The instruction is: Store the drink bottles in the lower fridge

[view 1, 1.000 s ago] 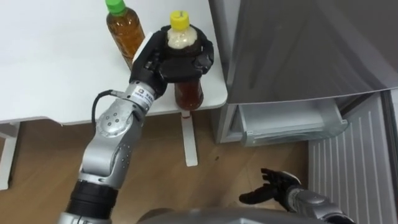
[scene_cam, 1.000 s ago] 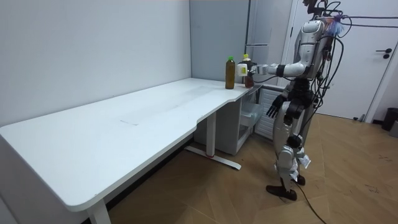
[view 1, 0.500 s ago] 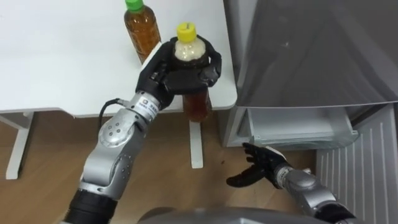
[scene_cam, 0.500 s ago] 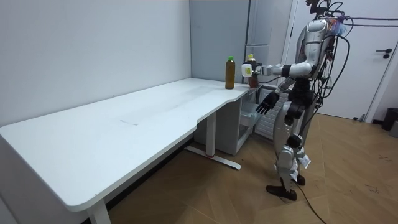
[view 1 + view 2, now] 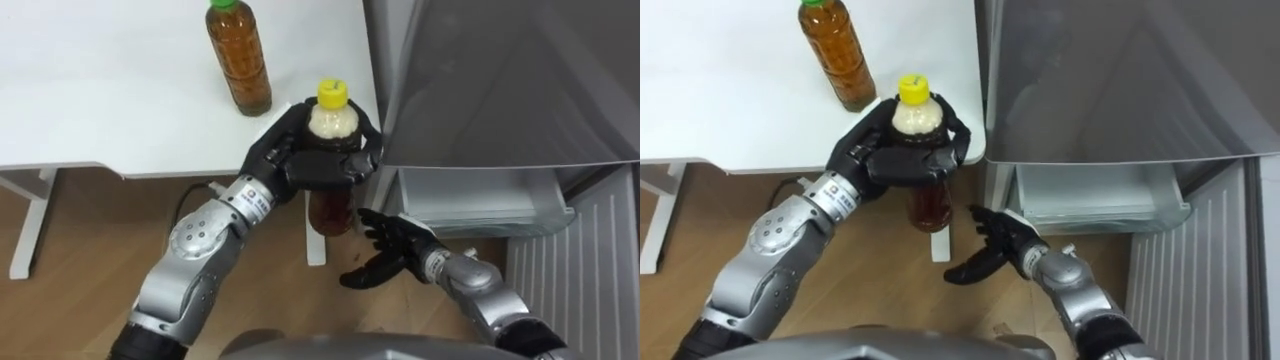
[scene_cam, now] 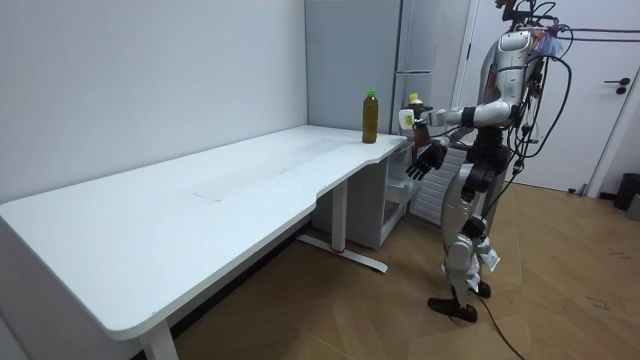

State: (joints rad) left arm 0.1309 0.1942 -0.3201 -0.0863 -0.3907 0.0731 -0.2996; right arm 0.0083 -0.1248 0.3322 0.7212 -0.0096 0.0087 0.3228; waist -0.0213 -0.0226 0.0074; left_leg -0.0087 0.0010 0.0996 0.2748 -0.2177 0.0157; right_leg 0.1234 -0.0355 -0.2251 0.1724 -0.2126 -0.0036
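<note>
My left hand (image 5: 318, 165) (image 5: 902, 158) is shut on a yellow-capped bottle of brown drink (image 5: 331, 198) (image 5: 928, 205), gripped round its shoulder and held in the air just off the table's corner. My right hand (image 5: 385, 250) (image 5: 992, 245) is open, fingers spread, right below and beside the bottle's base. A second bottle with a green cap (image 5: 238, 56) (image 5: 836, 52) (image 6: 370, 116) stands upright on the white table (image 5: 110, 90). The lower fridge drawer (image 5: 480, 205) (image 5: 1095, 205) stands pulled open to the right. In the room view I stand by the table's end, facing the fridge (image 6: 412, 90).
The grey fridge front (image 5: 500, 80) rises at the right, its open door's ribbed inner side (image 5: 575, 270) at the lower right. A white table leg (image 5: 315, 240) stands under the corner. Wooden floor lies below.
My left hand has carried the yellow-capped bottle off the table's corner, toward me and the fridge. My right hand has risen from low at the right to just under the bottle.
</note>
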